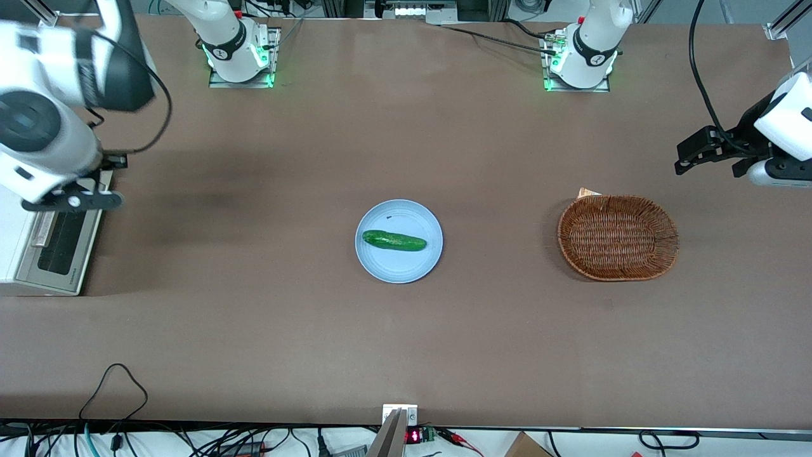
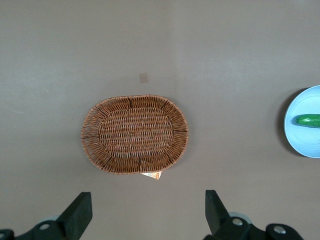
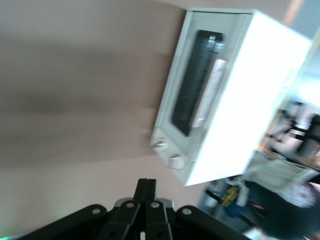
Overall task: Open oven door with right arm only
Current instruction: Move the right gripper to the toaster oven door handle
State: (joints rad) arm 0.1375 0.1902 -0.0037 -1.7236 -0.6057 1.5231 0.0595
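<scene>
Fingers pressed flat together, that's the story on the gripper: its two black fingertips meet with no gap in the right wrist view, holding nothing, hanging in the air above the oven. The right arm looms over the working arm's end of the table, and its white bulk covers part of the oven in the front view, which the frame edge also cuts off.

Oven door looks shut, lying flush in the cream-white box: a silver-grey frame, a dark glass window, a pale bar handle across it (blurred in the wrist view, mind you). Two round knobs sit at one end of the front panel.

Out at mid-table, a round blue plate carries a bumpy green cucumber. Toward the parked arm's end rests an oval wicker basket, tightly woven, brown, with a scrap of something orange and white peeking from under its rim.
</scene>
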